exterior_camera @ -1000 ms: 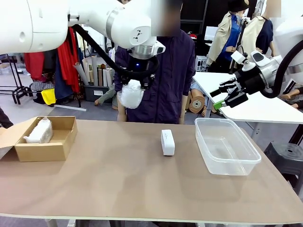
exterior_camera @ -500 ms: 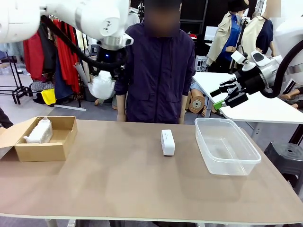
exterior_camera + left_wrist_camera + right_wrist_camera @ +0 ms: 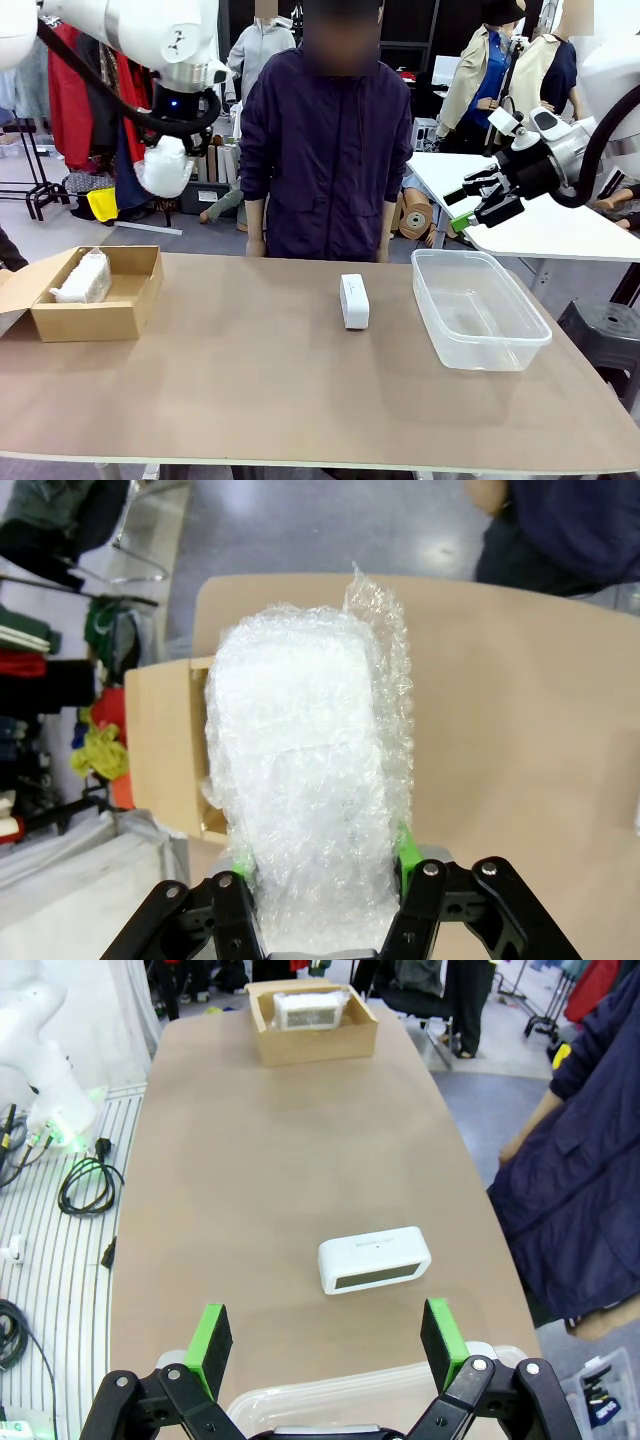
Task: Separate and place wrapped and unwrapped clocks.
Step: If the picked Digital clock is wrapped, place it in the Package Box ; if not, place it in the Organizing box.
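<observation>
Our left gripper [image 3: 320, 860] pinches the lumpy white bubble-wrap bundle [image 3: 300, 750] at its end. We think it's soft and light. Our right gripper [image 3: 325, 1340] is spread wide.

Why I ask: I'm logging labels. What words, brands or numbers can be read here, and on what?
No text reads clearly.
On the bare clock: a faint mark on its face, too small to read.
On the left arm: a small dark logo symbol, no letters.
On the wrapped clock in the left claw: no print visible.
</observation>
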`<action>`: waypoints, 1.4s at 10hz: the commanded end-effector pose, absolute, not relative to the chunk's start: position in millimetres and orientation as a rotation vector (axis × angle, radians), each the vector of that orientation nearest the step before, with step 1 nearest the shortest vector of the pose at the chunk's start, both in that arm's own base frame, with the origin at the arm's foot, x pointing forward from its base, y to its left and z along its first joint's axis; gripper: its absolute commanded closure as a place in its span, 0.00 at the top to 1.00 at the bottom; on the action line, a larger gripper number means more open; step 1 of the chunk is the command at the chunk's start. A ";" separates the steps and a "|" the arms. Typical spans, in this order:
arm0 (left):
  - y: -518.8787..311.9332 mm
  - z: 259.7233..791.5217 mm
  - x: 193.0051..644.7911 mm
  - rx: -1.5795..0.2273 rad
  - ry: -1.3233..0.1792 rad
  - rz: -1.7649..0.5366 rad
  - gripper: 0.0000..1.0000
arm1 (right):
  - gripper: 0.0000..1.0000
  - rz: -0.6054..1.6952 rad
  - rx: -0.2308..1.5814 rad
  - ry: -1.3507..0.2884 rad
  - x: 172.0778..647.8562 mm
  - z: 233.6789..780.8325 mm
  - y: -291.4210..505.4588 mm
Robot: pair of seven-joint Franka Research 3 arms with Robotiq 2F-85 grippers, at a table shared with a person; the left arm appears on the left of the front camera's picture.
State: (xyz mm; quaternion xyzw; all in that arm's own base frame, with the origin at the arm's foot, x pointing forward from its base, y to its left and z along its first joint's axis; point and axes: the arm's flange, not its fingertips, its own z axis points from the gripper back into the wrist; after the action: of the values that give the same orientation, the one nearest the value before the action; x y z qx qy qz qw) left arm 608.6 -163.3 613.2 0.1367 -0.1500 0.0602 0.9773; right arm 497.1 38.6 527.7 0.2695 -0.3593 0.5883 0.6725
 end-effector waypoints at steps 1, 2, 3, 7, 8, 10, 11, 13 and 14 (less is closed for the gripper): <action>-133.8 596.6 604.8 0.277 -0.274 0.207 0.00 | 1.00 1.333 0.611 -0.816 496.4 529.7 39.5; -121.7 584.5 598.4 0.310 -0.232 0.246 0.00 | 1.00 1.333 0.611 -0.816 496.4 529.7 39.5; -104.8 571.8 592.8 0.321 -0.214 0.262 0.00 | 1.00 1.333 0.611 -0.816 496.4 529.7 39.5; -74.8 511.7 557.5 0.107 -0.206 0.218 0.00 | 1.00 1.333 0.611 -0.816 496.4 529.7 39.5; -70.8 503.4 549.5 0.100 -0.187 0.197 0.00 | 1.00 1.333 0.611 -0.816 496.4 529.7 39.5; -56.3 497.0 545.1 0.042 -0.177 0.195 0.00 | 1.00 1.333 0.611 -0.816 496.4 529.7 39.5; -54.5 497.2 550.7 0.001 -0.184 0.224 0.00 | 1.00 1.333 0.611 -0.816 496.4 529.7 39.5; -70.7 494.1 552.5 0.091 -0.169 0.214 0.00 | 1.00 1.333 0.611 -0.816 496.4 529.7 39.5; -70.7 494.1 552.5 0.091 -0.169 0.214 0.00 | 1.00 1.333 0.611 -0.816 496.4 529.7 39.5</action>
State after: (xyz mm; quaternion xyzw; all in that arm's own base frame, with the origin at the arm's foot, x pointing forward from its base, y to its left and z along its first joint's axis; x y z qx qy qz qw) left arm 551.4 -69.0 490.3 0.0346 -0.0806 0.1027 0.9908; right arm 497.1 38.7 527.6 0.2696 -0.3591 0.5884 0.6725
